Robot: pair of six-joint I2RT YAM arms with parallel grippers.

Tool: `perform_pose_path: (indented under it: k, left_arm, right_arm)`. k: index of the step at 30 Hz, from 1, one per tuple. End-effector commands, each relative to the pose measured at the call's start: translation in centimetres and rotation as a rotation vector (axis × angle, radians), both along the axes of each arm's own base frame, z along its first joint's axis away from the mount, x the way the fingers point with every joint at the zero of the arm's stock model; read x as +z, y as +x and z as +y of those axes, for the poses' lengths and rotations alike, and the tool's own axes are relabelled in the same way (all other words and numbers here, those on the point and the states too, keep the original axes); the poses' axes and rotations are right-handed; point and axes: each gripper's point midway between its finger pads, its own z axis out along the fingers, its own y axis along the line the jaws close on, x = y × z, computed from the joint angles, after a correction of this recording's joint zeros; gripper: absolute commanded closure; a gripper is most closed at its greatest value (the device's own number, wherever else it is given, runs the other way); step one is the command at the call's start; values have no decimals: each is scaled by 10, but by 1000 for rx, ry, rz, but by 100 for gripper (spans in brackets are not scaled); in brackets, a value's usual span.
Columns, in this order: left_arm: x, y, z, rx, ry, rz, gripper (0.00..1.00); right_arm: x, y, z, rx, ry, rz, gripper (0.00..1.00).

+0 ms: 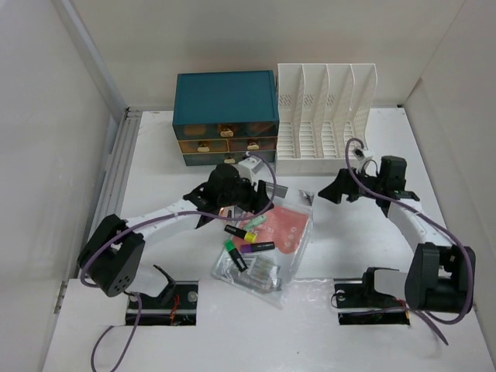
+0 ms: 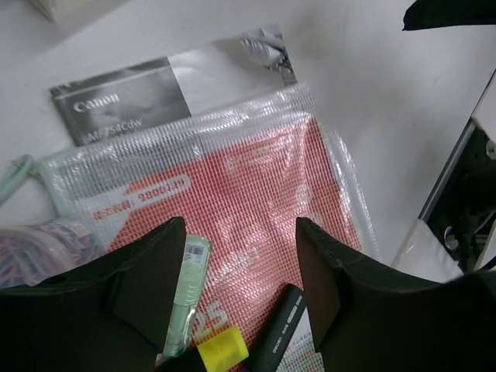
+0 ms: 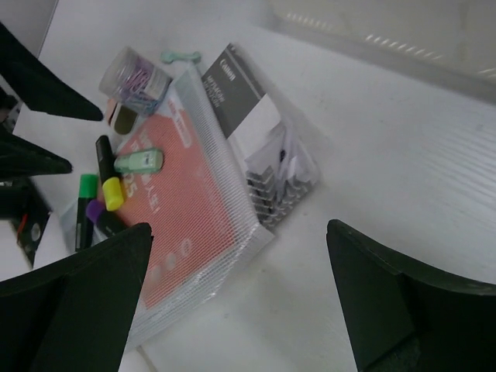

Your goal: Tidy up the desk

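The desk [image 1: 159, 167] is a big flat white top. It fills the floor of the scene, and the two arms stand at its near edge. A metal rail [image 1: 116, 174] runs along its left edge, from near to far. Two box-shaped holes are cut in it near the front, one on the left [image 1: 163, 304] and one on the right [image 1: 372, 304].

White walls stand close on the left, far and right sides. A teal drawer box [image 1: 225, 97] and a white file rack [image 1: 325, 116] sit side by side along the far edge. A see-through mesh pouch [image 1: 288, 232] and some markers [image 1: 242, 231] lie in the middle. There is bare white room beside the rail, on the right side, and at the near edge between the holes.

The desk lies level, with its edges in line with the walls. I cannot tell which way is its longer way.

The left gripper [image 2: 240, 225] hangs over the pouch with its jaws apart, holding nothing. The right gripper [image 3: 239, 230] is also spread wide with nothing in it, to the right of the pouch.
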Motion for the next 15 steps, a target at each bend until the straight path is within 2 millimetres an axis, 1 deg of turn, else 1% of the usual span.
perform_pose_path:
  k: [1,2,3,5,6,7,8,10,11,13,14,15]
  left_arm:
    - [10,7,-9,-2,18,-64,45]
    - [8,8,-11,3,13,-57,47]
    - [4,9,-12,6,13,-45,48]
    - [3,9,-15,-6,12,-36,50]
    - [-4,9,-16,-2,20,-15,52]
    - [0,8,-20,-11,13,-23,53]
    - [-2,10,-22,-11,17,-19,53]
    - [-8,12,-24,-11,28,-6,54]
    - [-7,15,-25,-15,30,-16,54]
    - [-10,16,-26,-16,39,-5,55]
    - [-15,16,-26,-16,46,3,55]
    - [-15,15,-27,-24,43,6,55]
  right_arm:
    - [6,-5,27,108,38,-38,1]
    - [3,-10,38,143,34,-28,1]
    - [-6,-12,42,149,24,-1,1]
    - [-12,-14,51,171,12,9,1]
    - [-15,-19,59,195,16,28,2]
    - [-20,-19,60,195,8,42,2]
    - [-28,-19,62,197,1,70,3]
    - [-37,-20,64,195,-14,96,6]
    - [-43,-20,64,195,-14,116,8]
    - [-47,-19,63,184,-17,135,9]
    - [-51,-23,64,185,-25,145,9]
    - [-52,-22,63,178,-31,145,12]
